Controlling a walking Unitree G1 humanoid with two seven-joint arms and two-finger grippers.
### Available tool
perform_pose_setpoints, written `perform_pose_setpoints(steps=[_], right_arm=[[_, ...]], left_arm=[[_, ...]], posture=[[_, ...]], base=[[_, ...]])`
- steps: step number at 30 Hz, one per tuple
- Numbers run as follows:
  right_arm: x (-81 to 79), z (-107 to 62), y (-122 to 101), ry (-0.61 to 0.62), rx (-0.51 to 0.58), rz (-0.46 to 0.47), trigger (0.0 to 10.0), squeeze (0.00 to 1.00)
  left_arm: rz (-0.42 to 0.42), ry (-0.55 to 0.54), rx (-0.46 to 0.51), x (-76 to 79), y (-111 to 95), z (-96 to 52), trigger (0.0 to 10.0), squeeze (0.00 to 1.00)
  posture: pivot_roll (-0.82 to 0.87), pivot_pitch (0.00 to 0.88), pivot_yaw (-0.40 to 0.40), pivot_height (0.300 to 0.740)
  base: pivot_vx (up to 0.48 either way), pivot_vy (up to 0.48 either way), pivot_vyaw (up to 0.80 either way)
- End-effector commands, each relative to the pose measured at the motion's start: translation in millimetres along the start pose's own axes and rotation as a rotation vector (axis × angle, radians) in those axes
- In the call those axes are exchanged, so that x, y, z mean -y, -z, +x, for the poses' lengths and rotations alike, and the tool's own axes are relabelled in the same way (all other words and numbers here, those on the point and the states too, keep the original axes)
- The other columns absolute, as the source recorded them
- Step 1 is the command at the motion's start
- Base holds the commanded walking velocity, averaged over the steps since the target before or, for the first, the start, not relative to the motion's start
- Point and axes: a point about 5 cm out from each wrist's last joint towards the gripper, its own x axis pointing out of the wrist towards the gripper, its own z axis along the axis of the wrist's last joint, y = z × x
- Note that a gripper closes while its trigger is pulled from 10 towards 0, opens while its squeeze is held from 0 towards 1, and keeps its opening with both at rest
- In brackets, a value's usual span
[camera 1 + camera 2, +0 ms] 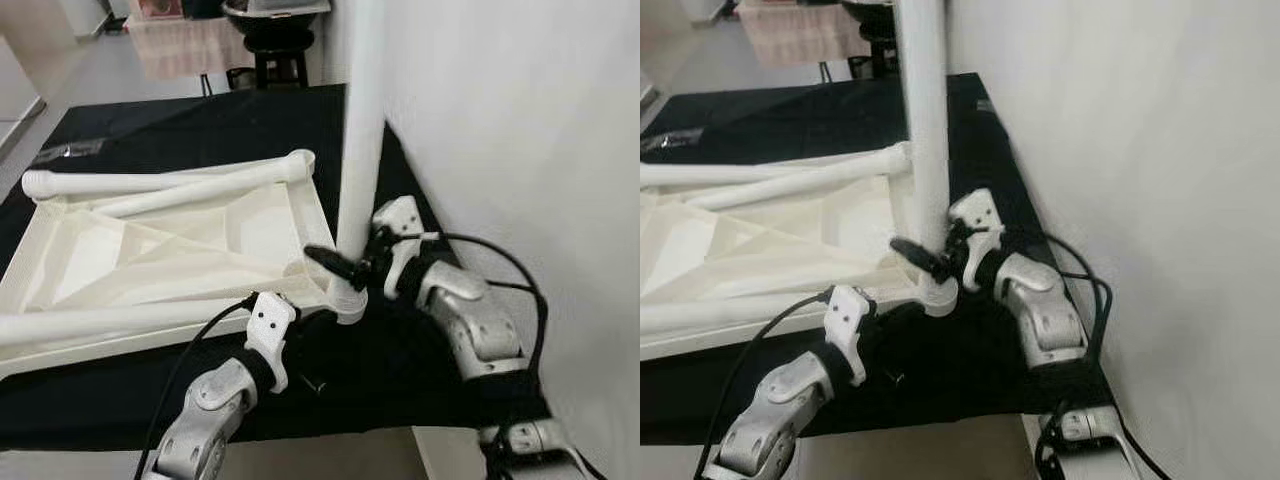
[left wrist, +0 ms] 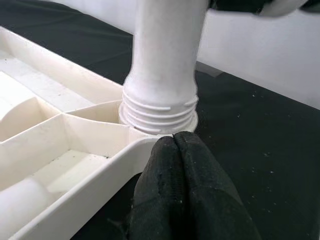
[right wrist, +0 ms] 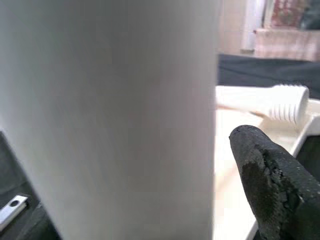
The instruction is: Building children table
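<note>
1. The upright leg (image 1: pixel 360 120) stands at the near right corner of the upside-down tabletop (image 1: pixel 150 255), close to the white wall (image 1: pixel 520 150). Its threaded end (image 2: pixel 159 112) sits in the corner socket (image 2: pixel 150 137) with several turns of thread bare, so by my reading it is only partly screwed in.
2. The right gripper (image 1: pixel 350 265) has its black fingers around the leg low down, just above the socket, apparently clasped on it. A grip this low should help keep the leg from wobbling while it turns.
3. The left gripper (image 2: pixel 182 190) has its fingertips pressed together, holding nothing. It rests against the tabletop's rim right below the socket, where it can brace the tabletop against spinning.
4. To do the step well, keep the leg straight up while twisting. A tilted leg could cross the threads and jam.
5. Turn until the bare thread disappears into the socket.
6. Two more legs lie loose across the tabletop, one at the far side (image 1: pixel 170 180) and one at the near edge (image 1: pixel 110 322).
</note>
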Motion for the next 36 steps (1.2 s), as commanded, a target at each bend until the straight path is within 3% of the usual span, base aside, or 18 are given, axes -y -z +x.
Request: perform_pose_setpoints(steps=[1,2,4,6,7,8,18,23,24,25,26,27,28,29,30,31,32,36], right_arm=[[2.4,0.7,2,-0.114,-0.021,-0.004,10.0,0.0],[2.4,0.7,2,-0.114,-0.021,-0.004,10.0,0.0],[20.3,0.2,-6,-0.239,-0.05,-0.007,10.0,0.0],[20.3,0.2,-6,-0.239,-0.05,-0.007,10.0,0.0],[25.3,0.5,-9,-0.258,-0.052,0.004,6.0,0.0],[28.8,1.4,-12,-0.274,-0.052,0.025,0.0,0.0],[37.8,-4.8,-2,-0.238,-0.065,0.072,0.0,0.0],[42.4,-21.9,26,0.015,-0.123,0.011,0.0,0.0],[42.4,-21.9,26,0.015,-0.123,0.011,0.0,0.0],[44.9,-25.6,34,0.164,-0.142,-0.023,0.0,0.0],[44.9,-25.6,34,0.164,-0.142,-0.023,0.0,0.0],[35.0,-30.5,49,0.439,-0.112,0.05,0.0,0.0],[35.0,-30.5,49,0.439,-0.112,0.05,0.0,0.0],[11.2,-32.7,63,0.543,-0.104,0.133,0.0,0.0],[-16.3,-28.1,68,0.513,-0.092,0.148,0.0,0.0],[-16.3,-28.1,68,0.513,-0.092,0.148,0.0,0.0],[-31.6,-21.2,67,0.454,-0.085,0.133,0.0,0.0],[-33.5,-1.4,65,0.362,-0.091,0.099,0.0,0.0]], left_arm=[[-0.002,0.0,-0.017,0.1,4,-0.9,10.0,0.0],[-0.002,0.0,-0.017,0.1,4,-0.9,10.0,0.0],[-0.002,-0.001,-0.016,0.3,4,-0.7,10.0,0.0],[-0.002,-0.001,-0.016,0.3,4,-0.7,10.0,0.0],[-0.002,-0.002,-0.016,0.4,4,-0.7,10.0,0.0],[-0.003,-0.002,-0.016,0.8,4,-0.8,10.0,0.0],[-0.003,-0.005,-0.013,2.6,4,-0.1,10.0,0.0],[-0.004,-0.008,-0.01,3.1,4,-1.9,10.0,0.0],[-0.004,-0.008,-0.01,3.1,4,-1.9,10.0,0.0],[-0.004,-0.007,-0.01,3.1,4,-2.8,10.0,0.0],[-0.004,-0.007,-0.01,3.1,4,-2.8,10.0,0.0],[-0.004,-0.007,-0.011,2.9,4,-4.0,10.0,0.0],[-0.004,-0.007,-0.011,2.9,4,-4.0,10.0,0.0],[-0.004,-0.006,-0.012,2.7,3,-4.5,10.0,0.0],[-0.004,-0.005,-0.014,2.1,4,-5.0,10.0,0.0],[-0.004,-0.005,-0.014,2.1,4,-5.0,10.0,0.0],[-0.005,-0.004,-0.015,1.9,4,-4.9,10.0,0.0],[-0.008,0.0,-0.017,1.0,4,-4.5,10.0,0.0]], posture=[[0.0,0.067,-0.005,0.74],[0.0,0.067,-0.005,0.74],[0.01,0.063,-0.007,0.74],[0.01,0.063,-0.007,0.74],[0.01,0.063,-0.007,0.74],[0.01,0.064,-0.008,0.74],[0.0,0.068,-0.013,0.74],[0.0,0.074,-0.016,0.74],[0.0,0.074,-0.016,0.74],[0.0,0.077,-0.019,0.74],[0.0,0.077,-0.019,0.74],[-0.01,0.089,-0.01,0.74],[-0.01,0.089,-0.01,0.74],[-0.01,0.092,-0.008,0.74],[-0.02,0.091,0.002,0.74],[-0.02,0.091,0.002,0.74],[-0.03,0.081,0.003,0.74],[-0.01,0.083,-0.008,0.74]], base=[[0.0,0.0,0.0],[0.0,0.0,0.0],[0.0,0.0,0.0],[0.0,0.0,0.0],[0.0,0.0,0.0],[0.0,0.0,0.0],[0.0,0.0,0.0],[0.0,0.0,0.0],[0.0,0.0,0.0],[0.0,0.0,0.0],[0.0,0.0,0.0],[0.0,0.0,0.0],[0.0,0.0,0.0],[0.0,0.0,0.0],[0.0,0.0,0.0],[0.0,0.0,0.0],[0.0,0.0,0.0],[0.0,0.0,0.0]])
